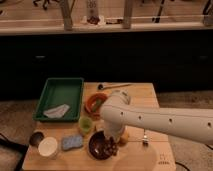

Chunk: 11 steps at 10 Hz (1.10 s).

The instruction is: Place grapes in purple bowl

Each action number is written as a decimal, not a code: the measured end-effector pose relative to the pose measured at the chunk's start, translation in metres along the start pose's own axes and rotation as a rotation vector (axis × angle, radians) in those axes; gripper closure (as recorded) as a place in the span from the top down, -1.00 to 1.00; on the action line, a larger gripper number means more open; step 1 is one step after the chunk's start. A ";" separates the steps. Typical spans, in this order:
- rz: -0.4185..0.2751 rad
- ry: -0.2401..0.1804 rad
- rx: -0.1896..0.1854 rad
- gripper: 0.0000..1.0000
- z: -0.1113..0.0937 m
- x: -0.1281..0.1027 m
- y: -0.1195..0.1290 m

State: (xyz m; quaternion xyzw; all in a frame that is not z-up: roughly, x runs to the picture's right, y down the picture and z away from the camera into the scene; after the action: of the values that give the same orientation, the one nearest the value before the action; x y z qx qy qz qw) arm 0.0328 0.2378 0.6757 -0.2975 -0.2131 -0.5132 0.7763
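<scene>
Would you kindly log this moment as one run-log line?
gripper: low over purple bowl, right side | grapes: at gripper, by bowl rim

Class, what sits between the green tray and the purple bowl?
In the camera view, a small light-green cup stands between the green tray and the purple bowl. The gripper hangs at the bowl's right edge.
</scene>
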 end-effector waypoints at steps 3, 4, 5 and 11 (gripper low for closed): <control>-0.062 0.004 0.004 -1.00 -0.005 -0.007 -0.015; -0.092 0.004 0.005 -1.00 -0.006 -0.010 -0.022; -0.114 0.003 0.005 -1.00 -0.007 -0.013 -0.027; -0.206 -0.014 -0.008 -1.00 -0.003 -0.025 -0.045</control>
State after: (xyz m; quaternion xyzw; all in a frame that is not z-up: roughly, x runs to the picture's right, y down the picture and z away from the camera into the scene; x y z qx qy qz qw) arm -0.0184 0.2387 0.6689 -0.2806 -0.2463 -0.5891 0.7167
